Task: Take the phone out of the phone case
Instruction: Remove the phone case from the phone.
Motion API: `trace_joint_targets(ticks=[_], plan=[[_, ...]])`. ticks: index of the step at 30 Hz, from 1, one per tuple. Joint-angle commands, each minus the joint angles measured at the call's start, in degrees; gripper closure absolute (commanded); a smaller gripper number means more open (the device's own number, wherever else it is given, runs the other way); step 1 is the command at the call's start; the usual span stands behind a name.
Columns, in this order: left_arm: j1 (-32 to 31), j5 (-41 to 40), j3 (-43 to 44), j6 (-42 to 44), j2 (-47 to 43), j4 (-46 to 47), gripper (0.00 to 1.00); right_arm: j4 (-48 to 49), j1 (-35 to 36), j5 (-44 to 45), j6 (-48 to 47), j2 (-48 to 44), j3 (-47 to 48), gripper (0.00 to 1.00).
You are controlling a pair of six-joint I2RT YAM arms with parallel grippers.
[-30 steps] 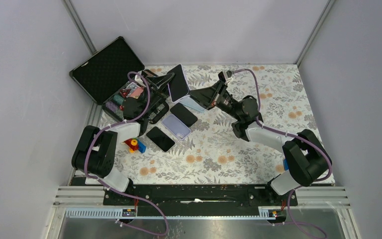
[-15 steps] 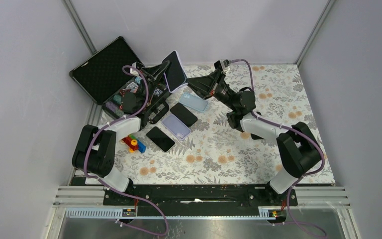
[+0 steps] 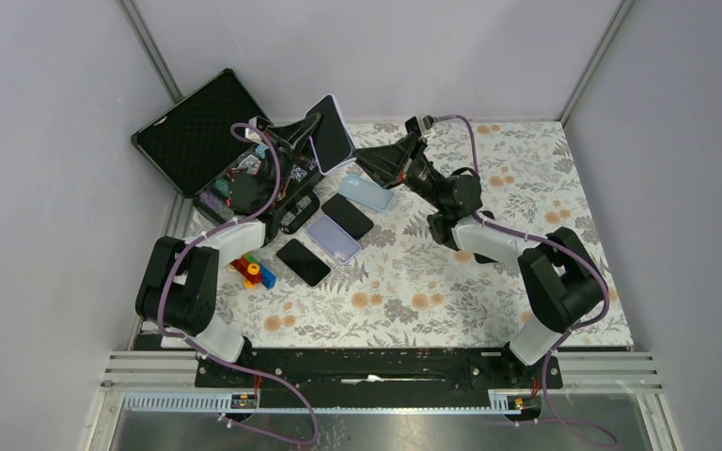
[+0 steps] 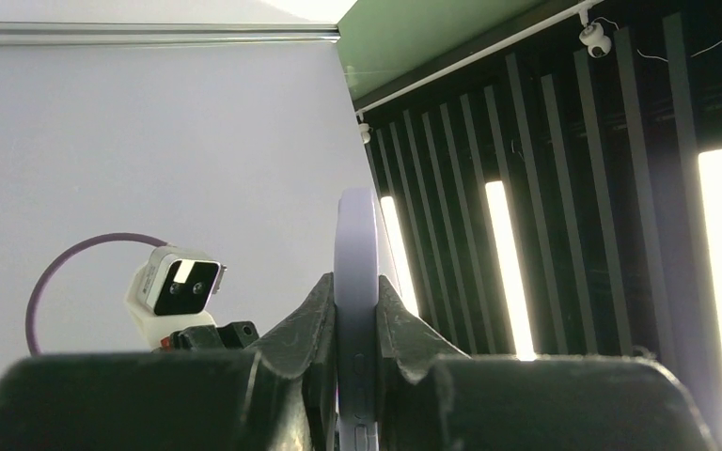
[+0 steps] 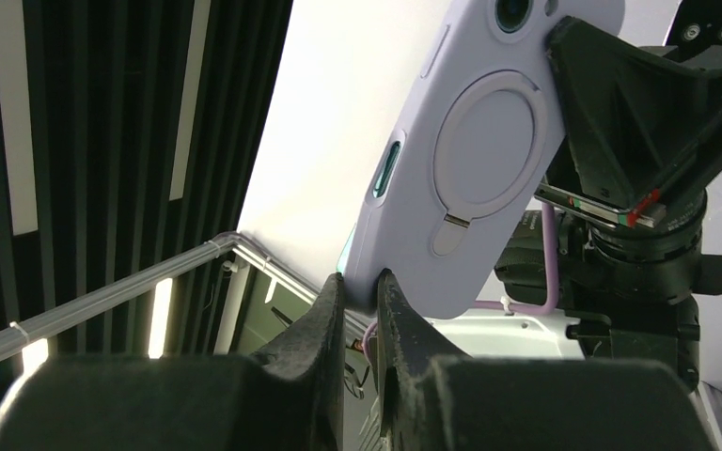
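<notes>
Step in hand: peeling. My left gripper [image 4: 356,310] is clamping the phone [image 3: 332,134], raised above the table's [image 3: 526,188] far side. My right gripper [image 5: 359,291] is pinching the lilac phone case's [image 5: 475,160] lower corner. Next, I judge: letting go of that corner.

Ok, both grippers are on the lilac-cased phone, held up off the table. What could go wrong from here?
1. The right gripper pinches only a thin edge of the lilac phone case, so it may slip off when it pulls.
2. The left gripper clamps case and dark-screened phone together, so peeling might stall or twist the grip.
3. A pale blue clear case and a black phone lie on the table close by; a drop could hit them.
</notes>
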Motion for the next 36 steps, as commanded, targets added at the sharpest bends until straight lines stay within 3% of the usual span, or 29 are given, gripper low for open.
trace_joint_targets(ticks=[1, 9, 17, 18, 23, 26, 31, 36], plan=[[-3.05, 4.71, 2.46, -10.39, -3.51, 4.23, 1.00, 1.82, 1.07, 2.15, -0.57, 2.18, -1.45, 1.00], [-2.98, 3.80, 2.53, -10.20, -6.10, 4.15, 1.00, 1.82, 0.49, 4.51, -3.97, 4.73, -8.41, 1.00], [-2.94, 3.98, 0.43, -9.21, -4.99, 3.97, 1.00, 1.65, -0.45, 2.08, -6.91, 4.70, -8.76, 1.00], [-2.87, 4.11, 0.17, -9.04, -4.67, 3.97, 1.00, 1.65, -0.49, 1.87, -7.49, 4.55, -8.86, 0.96], [-2.79, 3.38, -0.87, -6.77, -4.58, 3.18, 1.00, 1.48, -0.61, 1.96, -10.92, 2.84, -10.20, 0.52], [-2.58, 3.41, -1.11, -3.81, -4.95, 0.80, 1.00, 1.38, -0.60, 1.93, -13.44, 1.24, -11.03, 0.35], [-2.28, 3.28, -1.23, 0.44, -5.65, -3.12, 1.00, 1.57, -0.64, 1.06, -18.34, -1.84, -12.11, 0.21], [-1.93, 2.56, -1.22, 1.73, -5.41, -3.77, 1.00, 1.12, -0.69, 1.55, -25.56, -6.92, -15.61, 0.16]])
